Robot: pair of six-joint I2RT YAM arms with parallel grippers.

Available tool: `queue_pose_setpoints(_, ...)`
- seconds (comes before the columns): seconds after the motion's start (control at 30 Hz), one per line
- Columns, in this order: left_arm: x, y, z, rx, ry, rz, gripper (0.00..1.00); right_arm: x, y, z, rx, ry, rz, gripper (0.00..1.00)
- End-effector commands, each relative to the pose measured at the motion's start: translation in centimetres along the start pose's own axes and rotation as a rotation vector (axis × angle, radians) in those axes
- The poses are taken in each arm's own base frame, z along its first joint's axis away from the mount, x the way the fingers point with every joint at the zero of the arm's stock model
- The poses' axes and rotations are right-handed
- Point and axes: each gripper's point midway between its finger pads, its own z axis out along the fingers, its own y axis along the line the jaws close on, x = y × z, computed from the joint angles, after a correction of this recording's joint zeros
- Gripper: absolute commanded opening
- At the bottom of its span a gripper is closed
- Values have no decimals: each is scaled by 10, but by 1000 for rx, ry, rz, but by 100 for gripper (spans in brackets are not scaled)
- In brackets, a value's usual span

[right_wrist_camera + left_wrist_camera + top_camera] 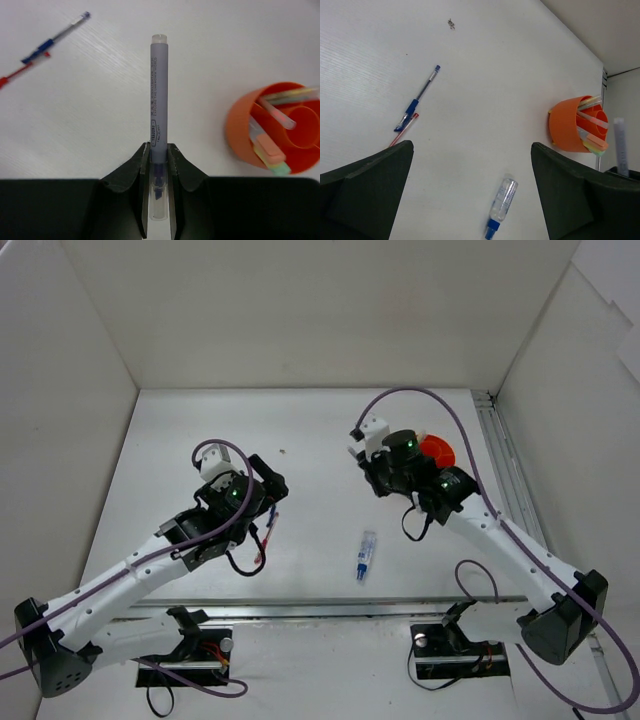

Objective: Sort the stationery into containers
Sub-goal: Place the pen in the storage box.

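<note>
We are reaching our right arm over the far right of the table (310,430), wrist bent down. Our right gripper (159,150) is clamping the lower end of a grey marker (158,95), which is pointing away from the fingers just beside the orange cup (245,135) holding several pastel markers. Our left arm is stretching toward the middle, and our left gripper (472,146) is hanging spread wide and empty near the blue pen (417,100) and red pen (404,129). The blue-capped clear one (502,202) is lying between the arms.
</note>
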Motion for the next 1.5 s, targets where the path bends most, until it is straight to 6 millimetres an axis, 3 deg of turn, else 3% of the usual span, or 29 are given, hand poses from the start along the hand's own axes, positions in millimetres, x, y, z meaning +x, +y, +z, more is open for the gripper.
queue_pose_setpoints(0.0, -26, 11, -6, -36, -76, 7, 100, 18, -40, -25, 59, 167, -98, 0)
queue_pose_setpoints(0.03, -27, 14, -6, -43, -76, 6, 100, 11, -58, -32, 101, 175, -87, 0)
queue_pose_setpoints(0.07, -26, 13, -6, -35, -72, 16, 100, 27, -67, -32, 111, 263, -100, 0)
queue_pose_setpoints(0.13, -29, 20, -2, -59, -71, 31, 100, 30, -92, -35, 176, 334, -100, 0)
queue_pose_setpoints(0.2, -29, 24, 2, -74, -70, 62, 100, 38, -100, -42, 149, 422, -165, 0)
queue_pose_setpoints(0.23, -31, 28, 5, -90, -75, 63, 100, 29, -110, -49, 157, 425, -180, 0)
queue_pose_setpoints(0.27, -29, 30, 7, -95, -65, 69, 100, 42, -114, -51, 128, 513, -220, 0)
queue_pose_setpoints(0.37, -33, 39, 17, -120, -61, 75, 100, 48, -134, -59, 112, 650, -272, 0)
queue_pose_setpoints(0.4, -34, 41, 22, -112, -54, 79, 100, 40, -146, -63, 140, 663, -285, 0)
queue_pose_setpoints(0.47, -33, 43, 29, -103, -42, 79, 100, 53, -149, -60, 55, 785, -349, 0)
queue_pose_setpoints(0.77, -28, 56, 56, -119, 26, 121, 100, 51, -176, -29, -20, 946, -424, 0)
queue_pose_setpoints(0.8, -31, 58, 58, -130, 23, 117, 100, 45, -182, -28, -1, 948, -433, 0)
queue_pose_setpoints(0.93, -26, 61, 66, -139, 45, 132, 100, 51, -199, -16, 49, 1053, -455, 0)
queue_pose_setpoints(1.1, -25, 63, 79, -143, 67, 134, 100, 51, -219, -17, 132, 1123, -502, 0)
queue_pose_setpoints(1.3, -18, 64, 91, -144, 111, 152, 100, 61, -230, -11, 145, 1202, -552, 0)
queue_pose_setpoints(1.47, -18, 69, 94, -159, 111, 156, 100, 68, -235, 7, 100, 1240, -612, 0)
